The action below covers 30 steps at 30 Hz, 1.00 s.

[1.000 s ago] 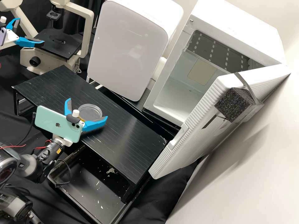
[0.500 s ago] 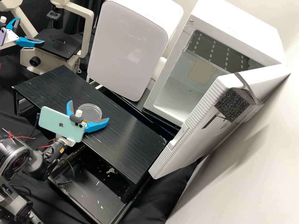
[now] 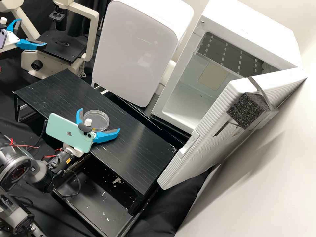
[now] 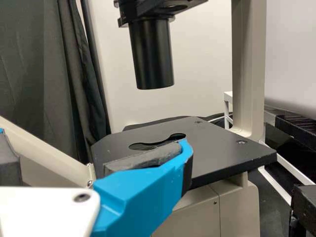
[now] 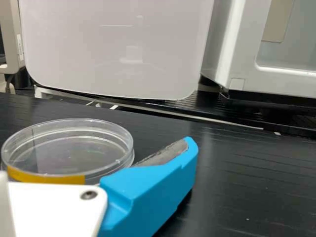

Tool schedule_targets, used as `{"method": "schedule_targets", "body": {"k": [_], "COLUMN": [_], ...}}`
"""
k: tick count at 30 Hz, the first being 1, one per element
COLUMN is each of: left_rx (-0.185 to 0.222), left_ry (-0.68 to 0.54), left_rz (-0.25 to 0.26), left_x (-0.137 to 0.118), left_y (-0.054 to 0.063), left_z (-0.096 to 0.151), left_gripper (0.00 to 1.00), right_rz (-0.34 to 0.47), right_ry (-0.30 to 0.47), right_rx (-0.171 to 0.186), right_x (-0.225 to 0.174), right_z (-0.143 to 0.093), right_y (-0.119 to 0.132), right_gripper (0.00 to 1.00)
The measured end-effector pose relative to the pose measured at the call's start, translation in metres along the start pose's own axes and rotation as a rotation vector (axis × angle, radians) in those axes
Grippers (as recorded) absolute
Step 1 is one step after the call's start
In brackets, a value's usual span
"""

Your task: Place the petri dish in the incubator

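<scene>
R gripper (image 3: 99, 119) is on the black stand (image 3: 131, 148), blue fingers spread in a V & unclenched, one each side of the petri dish (image 5: 69, 150). Can't tell if either pad touches it. Dish lies flat on the stand's top, well in from the near & far edges.

Room-wise: stand top runs on from the dish to the corner by the incubator (image 3: 250, 29). Dark gap btwn stand's far edge & incubator base. Door (image 3: 210, 141) is swung wide, low corner near the stand's end; way in is btwn frame & door. White box (image 3: 131, 52) stands just beside the incubator, facing the stand's far edge.

Containers: dish is see-thru, round, w/ a yellow strip on its side; can't tell what's in it. Incubator has pale walls, a grey dotted panel up top & a beige patch at the back. Black tray (image 3: 120, 214), low by the stand's near side, has white flecks in it.

L gripper (image 3: 33, 32) is at the microscope (image 3: 93, 33), fingers apart, not clenched, one by the edge of the black stage (image 3: 62, 49). Mint phone (image 3: 69, 133) is mounted on the R arm; foam block (image 3: 247, 110) is strapped to the door.
</scene>
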Motion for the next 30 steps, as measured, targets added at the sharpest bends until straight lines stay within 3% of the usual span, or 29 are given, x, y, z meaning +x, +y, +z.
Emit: {"method": "schedule_targets", "body": {"k": [11, 12, 30], "left_rx": [0.0, 0.0, 0.0], "left_ry": [0.0, 0.0, 0.0], "left_rz": [0.0, 0.0, 0.0], "left_x": [0.0, 0.0, 0.0], "left_y": [0.0, 0.0, 0.0], "left_z": [0.0, 0.0, 0.0], "left_gripper": [1.0, 1.0, 1.0], "right_rz": [-0.01, -0.008, -0.021], "right_ry": [-0.008, -0.007, 0.014], "right_rx": [0.011, 0.012, 0.017], "right_x": [0.0082, 0.0082, 0.0096], "right_z": [0.0031, 0.003, 0.0008], "right_y": [-0.0015, -0.0014, -0.0018], "right_gripper": [1.0, 0.0, 0.0]}}
